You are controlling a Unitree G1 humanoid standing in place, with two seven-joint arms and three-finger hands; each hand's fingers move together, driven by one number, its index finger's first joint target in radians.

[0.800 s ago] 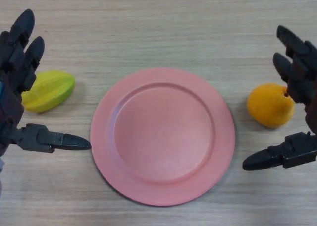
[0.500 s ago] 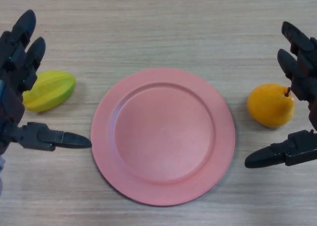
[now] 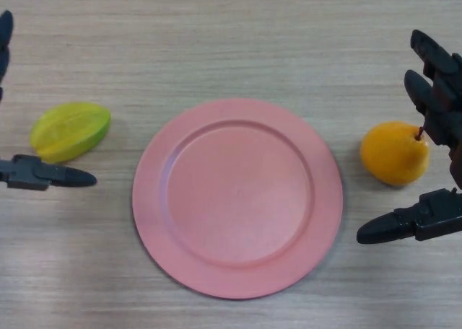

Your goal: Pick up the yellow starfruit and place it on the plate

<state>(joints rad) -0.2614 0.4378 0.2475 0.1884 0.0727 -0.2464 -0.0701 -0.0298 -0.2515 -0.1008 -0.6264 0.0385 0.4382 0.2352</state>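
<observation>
While my left hand (image 3: 32, 174) has pulled back toward my left since a half second ago, only its thumb and one fingertip at the top edge now show, but it is still open. Yellow starfruit (image 3: 70, 130) lies on the tabletop (image 3: 231, 40) just beyond that thumb, close above it but apart, fully uncovered now where my fingers overlapped its outer end before. Starfruit itself has not moved. Pink plate (image 3: 237, 198) sits inward of the thumb tip, well apart from it now; earlier the thumb tip almost met the rim. Nothing lies on it.

My right hand (image 3: 440, 127) shows at my right edge, unchanged from the last frame, fingers straight and spread, thumb pointing inward toward the plate. Orange fruit (image 3: 393, 154) rests between those fingers and thumb, right by the fingers, not gripped. It has not shifted either.
</observation>
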